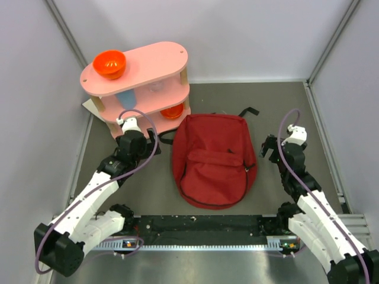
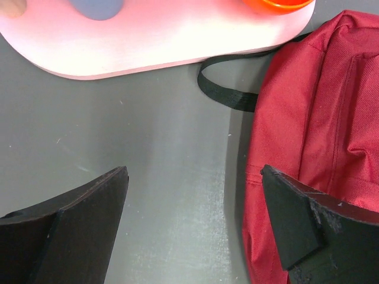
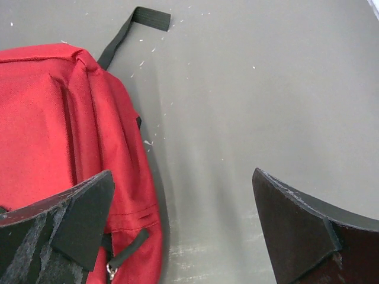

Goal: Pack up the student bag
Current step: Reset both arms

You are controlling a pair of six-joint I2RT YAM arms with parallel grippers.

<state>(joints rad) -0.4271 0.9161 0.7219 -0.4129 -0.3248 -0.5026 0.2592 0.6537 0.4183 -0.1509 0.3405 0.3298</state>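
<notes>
Student bag [image 1: 213, 160]: flat on the grey table [image 1: 278, 106], centre of the overhead frame, between the two arms, front pocket facing up and apparently closed.
Long axis: runs from upper to lower frame, leaning slightly. The wider, squarer end is toward the upper edge, and the narrower, rounded end is toward the arm bases.
Which end is the top: cannot tell for sure. A black strap [image 3: 151, 18] trails out past the squarer end, and a dark zip line rings the rounded end.
Left gripper [image 2: 194, 177]: jaws spread wide, holding nothing, with bare table between them and the bag's edge by one finger.
Right gripper [image 3: 182, 177]: spread just as wide and empty, at the bag's other edge.
Step in hand: probably getting the bag open.
Doing it well: pin the fabric with one gripper. Pinch the zip pull [image 3: 109, 269] squarely with the other, then draw along the zip line, not upward.
Surroundings: pink shelf [image 1: 136, 77] in the upper left, with an orange bowl [image 1: 109, 64] on it.
</notes>
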